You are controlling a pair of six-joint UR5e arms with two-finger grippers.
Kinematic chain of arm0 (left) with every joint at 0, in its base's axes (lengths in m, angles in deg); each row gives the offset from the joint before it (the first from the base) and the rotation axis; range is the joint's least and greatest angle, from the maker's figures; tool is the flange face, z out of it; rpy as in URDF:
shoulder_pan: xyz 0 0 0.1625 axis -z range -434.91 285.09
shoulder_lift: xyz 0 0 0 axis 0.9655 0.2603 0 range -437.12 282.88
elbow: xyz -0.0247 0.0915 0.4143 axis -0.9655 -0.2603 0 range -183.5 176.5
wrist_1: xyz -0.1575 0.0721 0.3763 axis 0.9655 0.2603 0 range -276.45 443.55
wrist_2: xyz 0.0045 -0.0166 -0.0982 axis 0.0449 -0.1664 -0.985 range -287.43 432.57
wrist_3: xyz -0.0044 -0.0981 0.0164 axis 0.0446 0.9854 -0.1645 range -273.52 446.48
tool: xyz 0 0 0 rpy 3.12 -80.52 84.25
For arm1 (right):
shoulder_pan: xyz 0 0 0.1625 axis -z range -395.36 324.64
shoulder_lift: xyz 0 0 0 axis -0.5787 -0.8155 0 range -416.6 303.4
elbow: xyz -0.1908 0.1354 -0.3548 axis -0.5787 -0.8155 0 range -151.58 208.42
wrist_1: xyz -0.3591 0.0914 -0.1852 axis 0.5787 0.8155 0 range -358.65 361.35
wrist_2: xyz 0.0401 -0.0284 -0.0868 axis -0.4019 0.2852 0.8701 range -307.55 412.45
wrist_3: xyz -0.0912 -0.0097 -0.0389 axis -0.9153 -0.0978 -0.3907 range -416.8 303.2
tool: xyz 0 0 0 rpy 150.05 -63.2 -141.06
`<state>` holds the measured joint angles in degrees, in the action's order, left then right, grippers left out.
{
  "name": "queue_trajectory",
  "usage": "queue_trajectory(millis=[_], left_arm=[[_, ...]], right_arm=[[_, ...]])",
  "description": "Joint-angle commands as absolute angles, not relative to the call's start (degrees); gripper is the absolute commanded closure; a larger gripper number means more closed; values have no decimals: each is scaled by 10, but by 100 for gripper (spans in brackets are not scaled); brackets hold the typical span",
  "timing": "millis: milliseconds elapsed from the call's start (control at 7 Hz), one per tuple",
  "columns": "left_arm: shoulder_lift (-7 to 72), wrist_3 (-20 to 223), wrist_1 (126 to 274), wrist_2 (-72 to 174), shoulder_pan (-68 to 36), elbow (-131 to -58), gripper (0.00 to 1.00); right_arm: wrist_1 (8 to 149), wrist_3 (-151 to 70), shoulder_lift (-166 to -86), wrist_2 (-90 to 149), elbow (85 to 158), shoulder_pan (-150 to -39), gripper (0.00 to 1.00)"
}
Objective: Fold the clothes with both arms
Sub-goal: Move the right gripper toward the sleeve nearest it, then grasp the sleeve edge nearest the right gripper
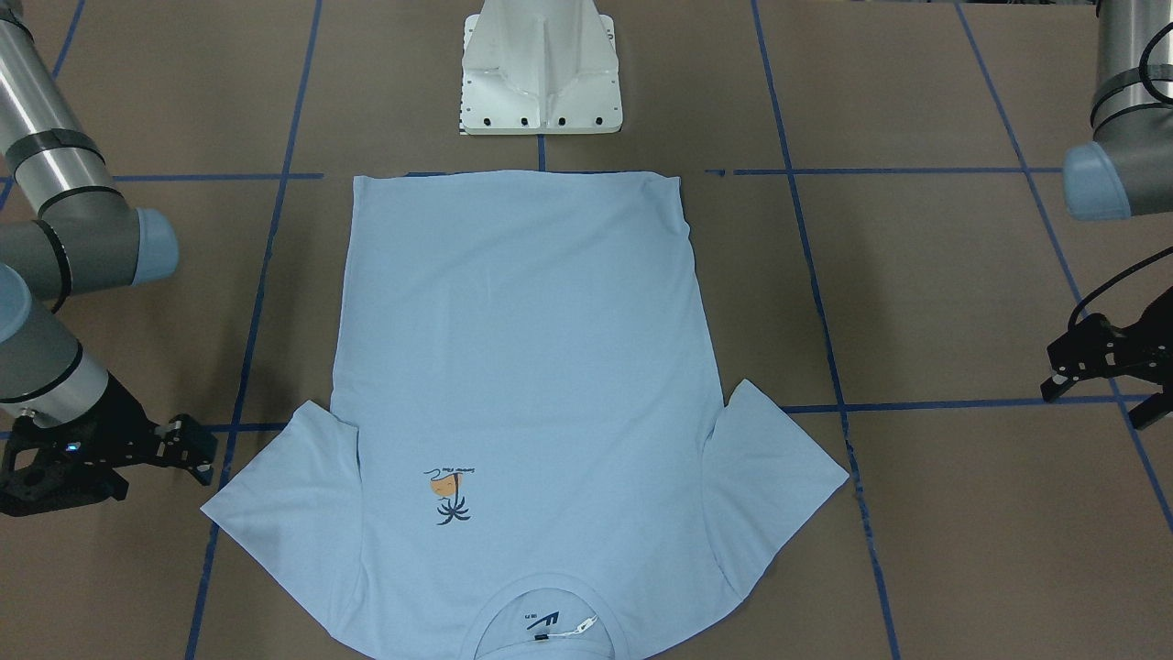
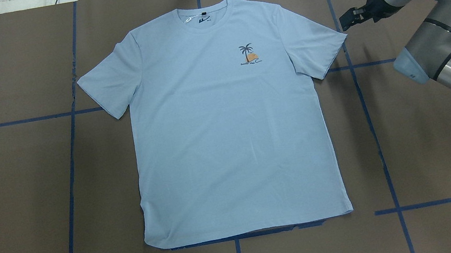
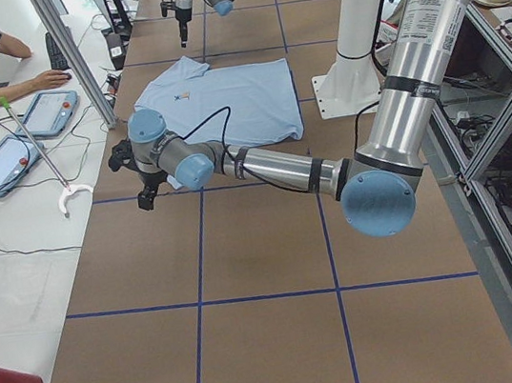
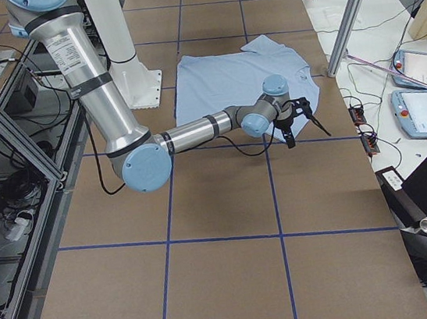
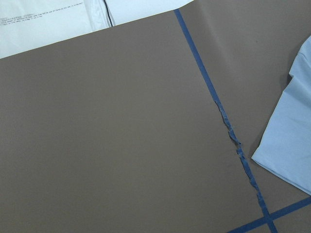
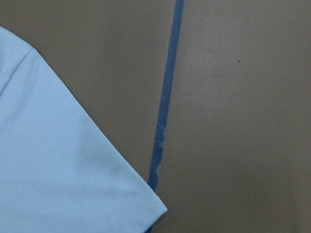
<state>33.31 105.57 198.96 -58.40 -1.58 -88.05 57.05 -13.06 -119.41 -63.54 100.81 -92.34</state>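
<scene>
Folding seems unstarted: the light blue short-sleeved T-shirt (image 2: 228,144) lies flat, print up, on the brown blue-taped worktop (image 2: 11,189), the grey-silver left arm (image 1: 1127,92) and right arm (image 1: 55,238) hovering outside its sleeves, jaws spread and empty; next, the right alone should pinch a sleeve.

Locate the light blue short-sleeved fabric T-shirt (image 2: 228,144) at the centre of the overhead frame. It lies flat and unfolded, front up, with both sleeves spread. Its round collar (image 2: 209,28) points to the top edge and its hem to the bottom. Note the small orange-and-navy palm print (image 2: 249,54) on the chest, right of centre, and the white neck tag (image 1: 579,627) inside the collar.

The grey-silver jointed right arm (image 2: 445,44) enters from the right edge. Its black two-finger right gripper (image 2: 345,23) hangs just beside the right-hand sleeve tip, jaws parted.

In the front-facing frame, the matching left arm (image 1: 1123,147) occupies the upper right. Its black left gripper (image 1: 1095,403) sits at the right edge, well apart from the shirt, jaws parted.
</scene>
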Motion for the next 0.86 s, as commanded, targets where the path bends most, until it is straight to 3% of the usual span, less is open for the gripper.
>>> queue_trajectory(millis=[0, 429, 714], left_arm=[[336, 1056, 1991, -583, -16, -887, 0], [334, 1056, 1991, -583, -16, -898, 0], [332, 1056, 1991, -583, -15, -898, 0]], right_arm=[[534, -114, -1163, -632, 939, -910, 0], [534, -113, -1157, -640, 916, -906, 1], [536, -110, -1148, -640, 912, -906, 12]])
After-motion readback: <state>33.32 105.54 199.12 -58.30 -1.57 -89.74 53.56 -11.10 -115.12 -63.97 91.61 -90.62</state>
